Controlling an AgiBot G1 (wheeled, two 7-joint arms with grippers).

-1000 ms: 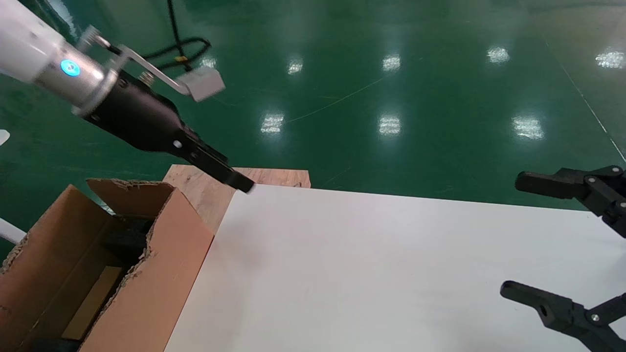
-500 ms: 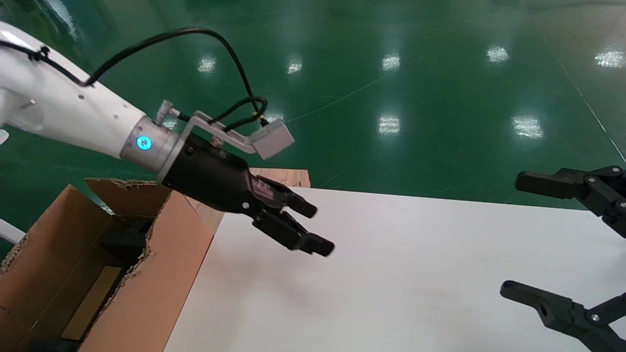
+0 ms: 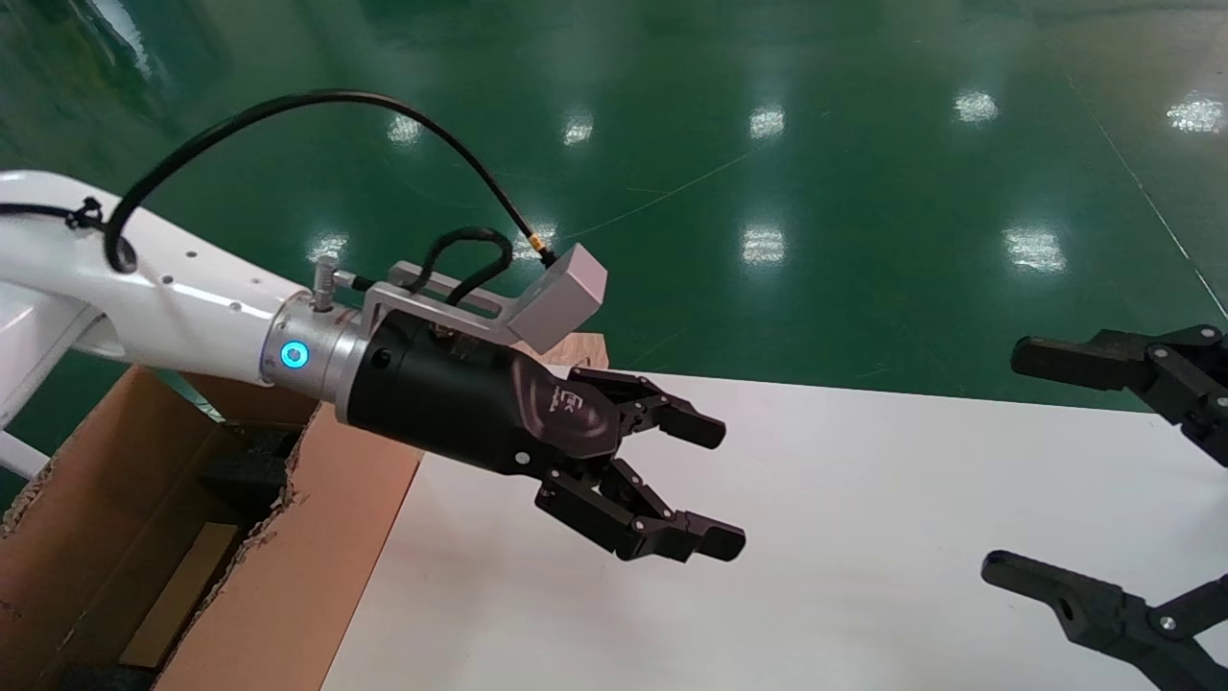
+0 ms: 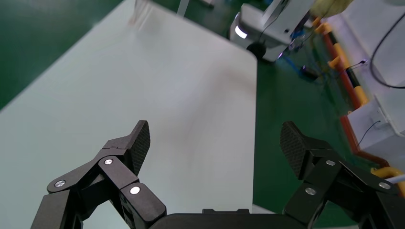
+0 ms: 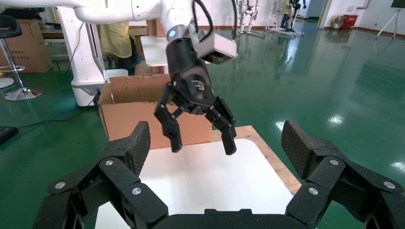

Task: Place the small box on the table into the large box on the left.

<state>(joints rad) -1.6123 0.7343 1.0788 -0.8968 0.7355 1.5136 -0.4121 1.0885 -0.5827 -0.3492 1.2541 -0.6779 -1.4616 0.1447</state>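
Cardboard fills the lower left of the head view: the large box [image 3: 288, 566] stands there with torn flaps and a dark inside, its right wall against the left edge of the table [image 3: 863, 537]. A tan slab lies low inside it, lower left of the frame; whether that is the small box cannot be told. In the right wrist view the large box [image 5: 143, 109] sits left of centre, behind the table's far end.

The left gripper [image 3: 705, 489] hangs at centre frame in the head view, over the left part of the table, beside and right of the large box. Its white arm enters from the left edge and crosses above the box's flaps; the black wrist body points right and slightly down. Its fingers are spread wide and hold nothing. The left wrist view shows the same gripper [image 4: 215, 143] with both pads apart over bare white tabletop [image 4: 167, 95]. In the right wrist view the left gripper [image 5: 200, 138] hangs fingers-down, released, above the far end of the table [image 5: 205, 181].

The right gripper [image 3: 1007, 461] sits at the right edge of the head view, fingers wide apart, empty, over the table's right side, well apart from the left one.

A wooden board [image 3: 576, 347] peeks out behind the left wrist. Green floor [image 3: 815, 144] fills the upper frame.
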